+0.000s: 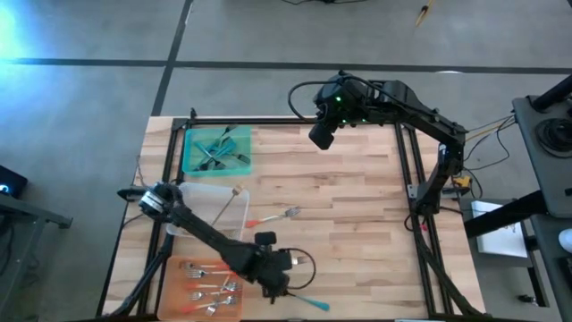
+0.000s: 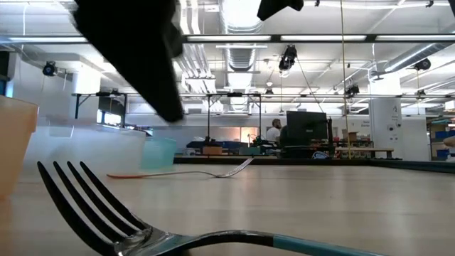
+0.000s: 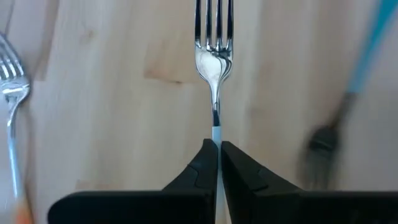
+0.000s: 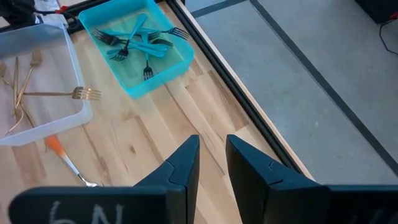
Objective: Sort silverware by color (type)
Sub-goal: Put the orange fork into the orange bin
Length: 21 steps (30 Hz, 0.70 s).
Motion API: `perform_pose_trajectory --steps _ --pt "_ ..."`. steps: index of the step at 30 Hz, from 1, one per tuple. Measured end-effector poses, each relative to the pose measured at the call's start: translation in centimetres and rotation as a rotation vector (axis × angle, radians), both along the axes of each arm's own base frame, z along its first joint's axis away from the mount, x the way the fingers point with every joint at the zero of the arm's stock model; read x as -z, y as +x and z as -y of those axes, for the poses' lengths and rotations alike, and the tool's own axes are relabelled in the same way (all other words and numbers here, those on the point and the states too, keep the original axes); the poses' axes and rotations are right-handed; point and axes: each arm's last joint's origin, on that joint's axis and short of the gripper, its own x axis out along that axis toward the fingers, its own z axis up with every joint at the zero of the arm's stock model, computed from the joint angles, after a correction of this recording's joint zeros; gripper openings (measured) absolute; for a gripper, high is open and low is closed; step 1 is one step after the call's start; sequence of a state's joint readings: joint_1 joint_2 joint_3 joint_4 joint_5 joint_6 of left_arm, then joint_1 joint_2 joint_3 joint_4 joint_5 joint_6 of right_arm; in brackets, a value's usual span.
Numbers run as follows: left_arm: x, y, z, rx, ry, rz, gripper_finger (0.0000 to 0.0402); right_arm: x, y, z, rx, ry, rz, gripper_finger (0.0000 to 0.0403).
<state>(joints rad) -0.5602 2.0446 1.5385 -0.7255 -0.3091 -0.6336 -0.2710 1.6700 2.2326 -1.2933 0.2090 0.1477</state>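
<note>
I have an orange-handled fork (image 3: 214, 68) pinched in the left hand (image 3: 217, 149), both fingers shut on the thin handle just behind the neck, so the tines point straight away from the wrist and the fork stays in line for carrying. It sits near the front edge of the surface (image 1: 357, 206), beside the orange tray (image 1: 179, 295) at the front left corner, which holds several forks.

The head is polished steel with slim tines, the handle a matte strip, white near the neck. The surface is pale jointed wood, smooth enough for a flat fork to slide.

A red-handled fork (image 1: 273, 216) lies loose mid-surface. The clear tray (image 4: 69, 56) holds gold forks; the green tray (image 4: 180, 59) at the back left corner holds blue ones, but I judge the orange tray is where mine belongs.

The right hand (image 4: 212, 163) hangs over the back edge, fingers slightly parted and gripping nothing.
</note>
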Motion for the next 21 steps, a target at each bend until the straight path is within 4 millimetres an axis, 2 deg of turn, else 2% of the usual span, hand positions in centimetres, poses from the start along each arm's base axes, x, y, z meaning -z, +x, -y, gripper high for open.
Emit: perform_pose_trajectory --steps 6,10,16,21 --pt "-3.3 -3.7 2.6 -0.017 0.012 0.060 0.0000 0.0 0.0 0.0 0.000 -0.001 0.004 0.0079" --pt "-5.2 -6.6 3.3 -0.095 0.023 0.064 0.0000 0.0 0.0 0.0 -0.001 -0.001 0.004 0.0084" --pt "-6.0 -11.3 4.6 -0.223 0.040 -0.035 0.0000 -0.1 0.1 0.0 0.000 -0.003 0.010 0.0078" --pt "-5.6 -15.3 5.7 -0.372 0.081 -0.105 0.0000 -0.1 0.1 0.0 0.000 -0.003 0.012 0.0071"
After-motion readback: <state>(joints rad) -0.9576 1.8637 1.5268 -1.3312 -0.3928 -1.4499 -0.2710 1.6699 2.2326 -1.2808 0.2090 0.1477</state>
